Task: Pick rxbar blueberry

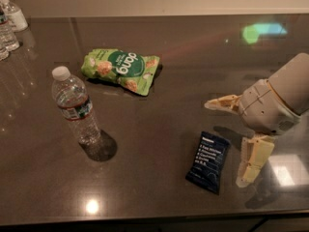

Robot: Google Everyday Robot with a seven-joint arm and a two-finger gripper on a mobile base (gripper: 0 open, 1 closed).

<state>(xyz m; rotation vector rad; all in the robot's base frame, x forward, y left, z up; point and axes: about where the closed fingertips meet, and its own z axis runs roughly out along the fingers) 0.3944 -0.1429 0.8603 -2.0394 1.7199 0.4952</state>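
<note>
The rxbar blueberry (208, 162) is a small flat dark navy wrapper with pale text, lying on the dark table (169, 105) at the lower right of centre. My gripper (226, 141) reaches in from the right, just right of the bar and a little above the table. It is open and empty: one cream finger (221, 103) points left beyond the bar's far end, the other (253, 161) hangs down beside the bar's right edge.
A clear water bottle (75, 106) stands upright at the left. A green snack bag (120, 69) lies behind it at centre left. More bottles (9, 25) stand at the far left corner. The table's front edge runs along the bottom.
</note>
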